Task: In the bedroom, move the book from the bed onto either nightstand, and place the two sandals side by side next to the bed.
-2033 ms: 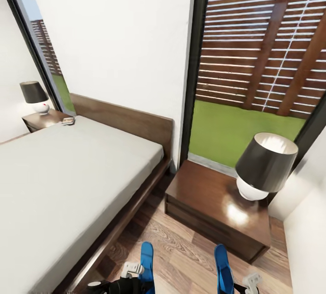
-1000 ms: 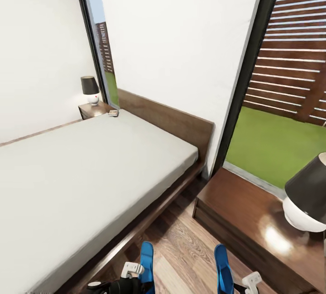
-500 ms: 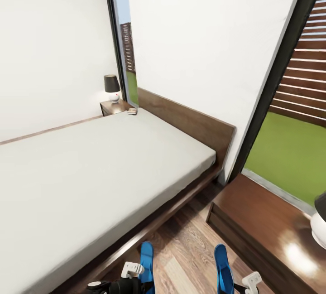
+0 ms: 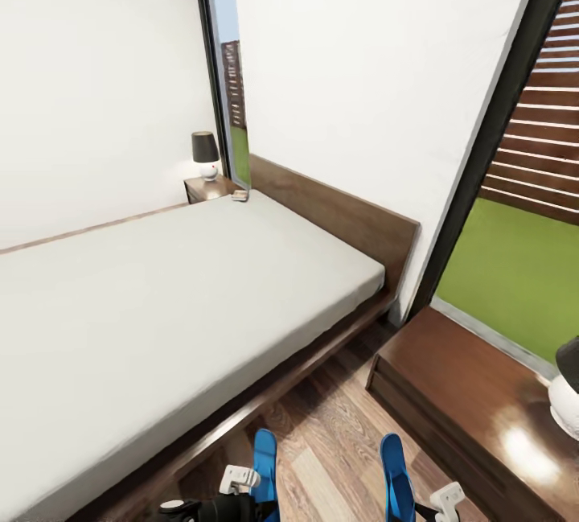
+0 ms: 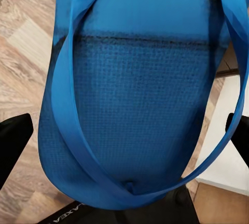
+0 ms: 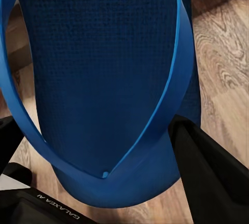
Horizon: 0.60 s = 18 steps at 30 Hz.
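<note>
A: 2 sandals, 1 per gripper. My left gripper has its dark fingers either side of the left sandal, clamped on the sole, straps looping up over it. My right gripper is closed on the right sandal the same way, 1 black finger pressed against its edge.

B: Head view?

A: Both sandals stick up at 6 o'clock, left one and right one, well apart, soles upright above the wood-plank floor. White wrist parts show just beside each.

B: Bed?

A: Bed takes 7 to 10 o'clock, pale-grey mattress, dark-brown frame, headboard running to 3 o'clock of centre against the white wall.

B: Book?

A: Small thing at the far corner of the mattress, 11 o'clock, just beside the far nightstand: the book, too small to read the cover. It lies at the mattress edge; can't tell if it touches the nightstand.

B: Nightstands?

A: 2. Far nightstand at 11 o'clock with a small black-shaded lamp on it. Near nightstand at 4 o'clock, glossy reddish-brown top, a second lamp cut off at the frame edge.

B: Window?

A: Dark-framed window at 2 o'clock, green lawn and a slatted fence outside. Narrow window strip at 11 o'clock.
</note>
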Available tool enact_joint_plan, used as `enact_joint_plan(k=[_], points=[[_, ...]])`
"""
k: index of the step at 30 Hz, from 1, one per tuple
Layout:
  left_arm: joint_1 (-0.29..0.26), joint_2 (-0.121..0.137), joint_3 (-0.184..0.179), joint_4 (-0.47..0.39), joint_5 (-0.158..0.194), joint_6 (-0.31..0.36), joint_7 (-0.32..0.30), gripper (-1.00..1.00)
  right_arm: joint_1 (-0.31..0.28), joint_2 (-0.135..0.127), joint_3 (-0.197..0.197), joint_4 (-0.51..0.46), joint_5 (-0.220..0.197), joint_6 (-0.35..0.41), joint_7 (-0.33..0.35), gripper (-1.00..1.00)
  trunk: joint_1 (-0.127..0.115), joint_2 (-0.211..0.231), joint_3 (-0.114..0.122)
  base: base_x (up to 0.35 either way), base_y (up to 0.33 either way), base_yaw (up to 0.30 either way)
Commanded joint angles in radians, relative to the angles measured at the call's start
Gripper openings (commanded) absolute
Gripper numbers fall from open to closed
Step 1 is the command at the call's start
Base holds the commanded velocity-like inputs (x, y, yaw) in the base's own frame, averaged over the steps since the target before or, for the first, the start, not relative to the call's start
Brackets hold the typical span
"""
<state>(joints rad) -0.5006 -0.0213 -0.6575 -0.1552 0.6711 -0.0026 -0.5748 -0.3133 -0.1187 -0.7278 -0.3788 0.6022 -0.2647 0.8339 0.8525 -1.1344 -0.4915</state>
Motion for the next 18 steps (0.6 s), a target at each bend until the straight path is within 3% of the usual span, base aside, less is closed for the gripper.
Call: enact_joint_plan(k=[1,18], points=[[-0.001,0.000,-0.006,0.001,0.008,0.000,-0.002,-1.00,-0.001,0.001,-0.009,0.000,0.010,-0.005,0.005,-1.00,0.000,-0.001,-0.001,-0.021,-0.012,0.042],[-0.001,0.000,-0.007,0.001,0.008,-0.002,-0.002,-1.00,-0.001,0.001,-0.008,0.000,0.010,-0.005,0.005,-1.00,0.000,-0.001,-0.001,-0.002,-0.001,0.237]])
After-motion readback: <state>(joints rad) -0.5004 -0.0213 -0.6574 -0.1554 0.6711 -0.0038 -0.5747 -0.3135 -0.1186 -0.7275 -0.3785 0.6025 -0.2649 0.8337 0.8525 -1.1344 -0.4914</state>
